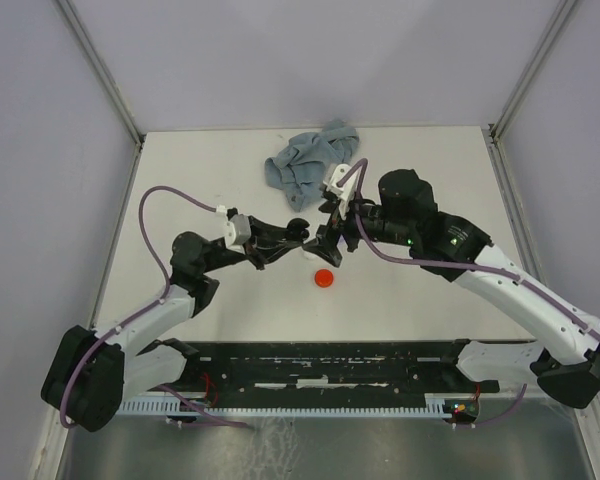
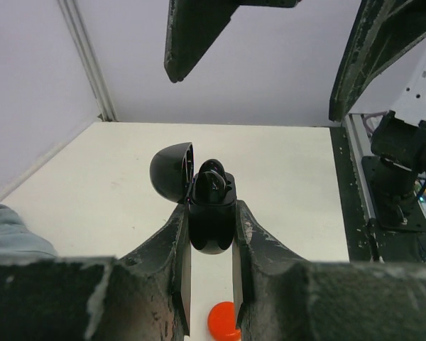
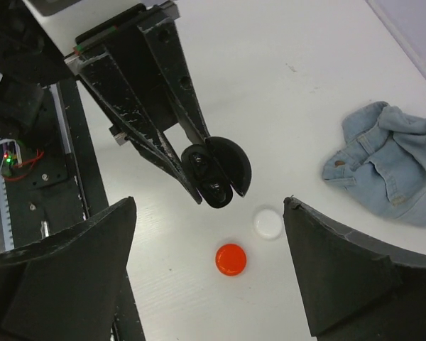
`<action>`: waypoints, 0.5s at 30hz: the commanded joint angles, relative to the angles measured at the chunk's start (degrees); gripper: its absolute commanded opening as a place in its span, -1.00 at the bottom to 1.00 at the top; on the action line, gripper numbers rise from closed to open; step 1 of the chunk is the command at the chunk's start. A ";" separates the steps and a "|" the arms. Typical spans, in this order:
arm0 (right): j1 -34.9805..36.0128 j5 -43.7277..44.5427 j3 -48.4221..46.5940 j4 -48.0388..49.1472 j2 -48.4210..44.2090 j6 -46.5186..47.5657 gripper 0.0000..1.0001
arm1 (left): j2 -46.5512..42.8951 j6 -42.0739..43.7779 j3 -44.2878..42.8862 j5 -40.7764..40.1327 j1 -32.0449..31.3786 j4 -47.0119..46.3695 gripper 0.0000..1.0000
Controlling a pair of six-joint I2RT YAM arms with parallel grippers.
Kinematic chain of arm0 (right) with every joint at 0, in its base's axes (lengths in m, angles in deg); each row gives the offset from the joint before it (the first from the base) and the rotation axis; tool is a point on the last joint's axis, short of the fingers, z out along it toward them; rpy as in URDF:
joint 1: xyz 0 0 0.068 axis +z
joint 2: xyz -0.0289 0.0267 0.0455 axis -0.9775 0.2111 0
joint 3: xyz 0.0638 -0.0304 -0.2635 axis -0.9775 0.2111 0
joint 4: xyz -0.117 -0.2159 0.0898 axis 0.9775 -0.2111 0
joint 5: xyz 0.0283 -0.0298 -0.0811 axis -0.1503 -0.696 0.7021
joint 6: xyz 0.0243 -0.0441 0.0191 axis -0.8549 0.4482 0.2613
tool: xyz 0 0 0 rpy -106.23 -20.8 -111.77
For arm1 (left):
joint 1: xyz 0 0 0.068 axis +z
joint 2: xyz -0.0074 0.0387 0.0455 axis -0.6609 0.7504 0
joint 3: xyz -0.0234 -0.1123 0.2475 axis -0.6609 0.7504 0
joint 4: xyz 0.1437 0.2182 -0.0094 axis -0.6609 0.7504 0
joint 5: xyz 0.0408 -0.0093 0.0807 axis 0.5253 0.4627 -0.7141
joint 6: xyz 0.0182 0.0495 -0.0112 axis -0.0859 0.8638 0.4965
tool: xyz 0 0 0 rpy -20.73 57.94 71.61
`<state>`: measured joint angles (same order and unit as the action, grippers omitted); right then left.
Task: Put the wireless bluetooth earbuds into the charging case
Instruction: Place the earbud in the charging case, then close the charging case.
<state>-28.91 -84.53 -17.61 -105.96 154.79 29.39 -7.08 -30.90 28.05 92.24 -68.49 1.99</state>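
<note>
- Left gripper is clenched on the charging case and holds it above the table. Bare surface runs from it to the left edge.
- The case lid stands open, with a black earbud seated in its mouth.
- Red disc and white disc lie apart, just below the case.
- Right gripper has its jaws spread wide, gripping nothing, just over the case and clear of it.
- Blue cloth lies crumpled beyond both grippers, near the far edge.

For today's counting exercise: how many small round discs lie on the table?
2. A red round plastic disc lies near the held black oval charging case; a white round plastic disc lies just beside it, apart. Others may be hidden.
</note>
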 commanded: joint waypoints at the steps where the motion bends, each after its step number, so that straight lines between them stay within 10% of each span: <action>1: -0.71 -8.52 -1.61 -2.63 -0.64 10.15 0.86 | -2.79 10.29 -4.29 7.20 -0.09 9.12 -0.95; 15: -1.62 -18.56 -2.16 -3.07 6.07 15.10 0.87 | -3.88 16.38 -8.01 11.27 -0.11 18.96 -0.95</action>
<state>-30.20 -98.21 -17.63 -109.59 160.32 42.53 -9.44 -18.33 22.41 103.87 -68.49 18.71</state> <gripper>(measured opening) 0.940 0.278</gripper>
